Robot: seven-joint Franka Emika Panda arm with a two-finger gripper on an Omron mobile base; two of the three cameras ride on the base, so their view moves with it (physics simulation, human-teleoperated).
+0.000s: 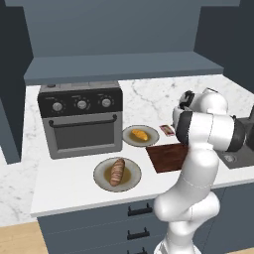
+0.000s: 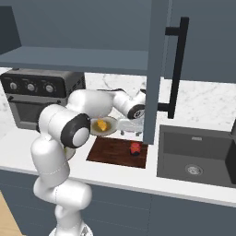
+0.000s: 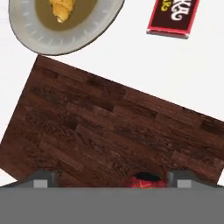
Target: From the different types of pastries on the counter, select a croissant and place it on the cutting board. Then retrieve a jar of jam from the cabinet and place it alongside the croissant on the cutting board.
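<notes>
Dark wood-grain board (image 3: 113, 131) lay slanted at frame centre, red jar (image 2: 135, 148) on its right end, unheld. Gripper (image 3: 111, 177) gaped above. Yellow croissant (image 3: 63, 9) plated upper left; striped loaf (image 1: 117, 171) lower left.

Counts on the counter
Two round plates (image 1: 140, 135) (image 1: 117, 174), one croissant (image 1: 139, 134), one brown striped loaf (image 1: 117, 171), one cutting board (image 2: 110, 151), one jam jar (image 2: 135, 148), one red packet (image 3: 173, 16), one toaster oven (image 1: 82, 119), one sink (image 2: 196, 154)
</notes>
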